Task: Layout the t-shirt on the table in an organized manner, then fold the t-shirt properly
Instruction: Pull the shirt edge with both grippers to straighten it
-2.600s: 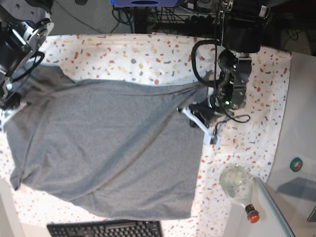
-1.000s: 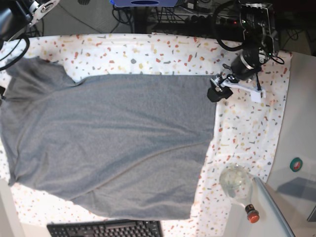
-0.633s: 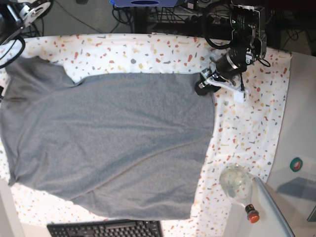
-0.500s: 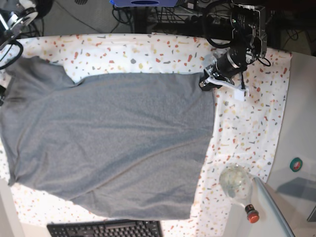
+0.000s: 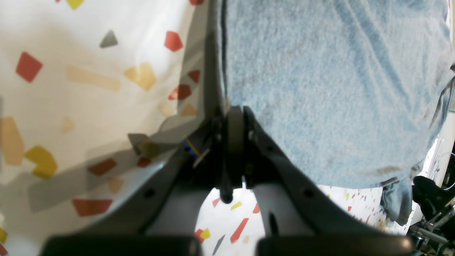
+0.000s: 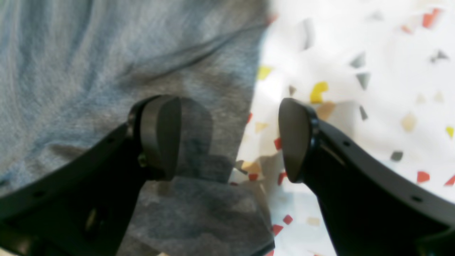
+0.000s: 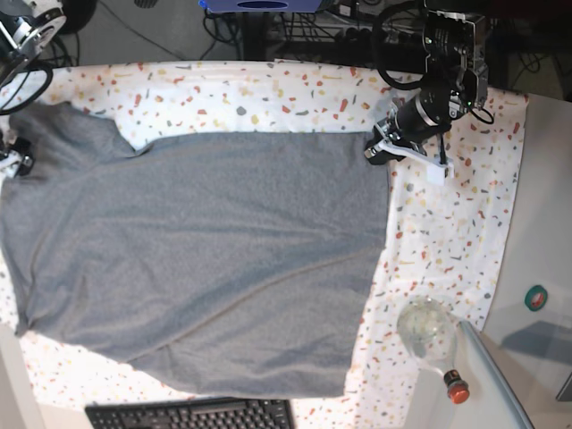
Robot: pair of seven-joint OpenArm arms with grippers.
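The grey t-shirt (image 7: 197, 259) lies spread flat on the flecked table (image 7: 447, 241), with its hem toward the right. My left gripper (image 7: 374, 152) is at the shirt's upper right corner. In the left wrist view it (image 5: 231, 117) is shut, with the hem of the t-shirt (image 5: 320, 89) running into its tips over the table (image 5: 71, 89). My right gripper (image 7: 13, 163) is at the shirt's left edge. In the right wrist view it (image 6: 227, 138) is open and empty, one finger over the t-shirt (image 6: 106, 53) and the other over the table (image 6: 373, 71).
A black keyboard (image 7: 188, 416) lies at the near edge. A clear glass bottle (image 7: 427, 329) with a red cap lies at the lower right. A green disc (image 7: 536, 297) sits on the grey side surface. Cables and equipment (image 7: 313, 27) stand behind the table.
The shirt has been drawn out flat from its bunched, slanted state. My left gripper has moved to the shirt's upper right corner. My right gripper has opened at the shirt's left edge.
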